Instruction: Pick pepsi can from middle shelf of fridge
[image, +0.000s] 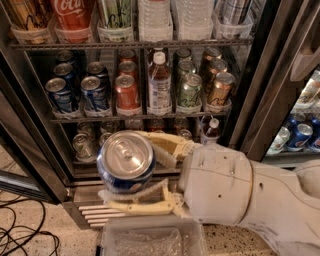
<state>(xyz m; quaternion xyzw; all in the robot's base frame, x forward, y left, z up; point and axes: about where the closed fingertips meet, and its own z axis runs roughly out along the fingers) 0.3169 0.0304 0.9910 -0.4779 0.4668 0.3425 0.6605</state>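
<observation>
- My tool (124, 175) is closed on the pepsi can (125, 156), holding it from the right side.
- One of the cream fingers (150, 206) runs under the can, and the other passes behind its upper right edge.
- The can is blue and tilted, with its silver top and pull-tab turned up toward the camera.
- My white arm (235, 187) runs from the tool to the lower right corner of the view.
- The held can sits lower in the view than the middle shelf (100, 119), over the bottom shelf and the grille (92, 212) of the fridge (260, 75).
- I cannot tell how far in front of the fridge opening it hangs.
- On the middle shelf, two lanes of blue cans (95, 92) stand at the left.
- To their right on that shelf come a red can (127, 92), a clear bottle (159, 85), a green can (190, 90) and a gold can (220, 90).
- On the top shelf a red cola can (75, 15) stands among bottles and other tall cans.
- On the bottom shelf, silver-topped cans (82, 145) sit at the left and a small bottle (212, 129) at the right, just above my arm.
- A clear plastic bin (150, 240) lies below the tool, at the bottom edge of the view.
- Dark cables (20, 235) curl on the speckled floor at the lower left.
- At the far right, past the dark door frame, more blue cans show in a second cooler (300, 135).
</observation>
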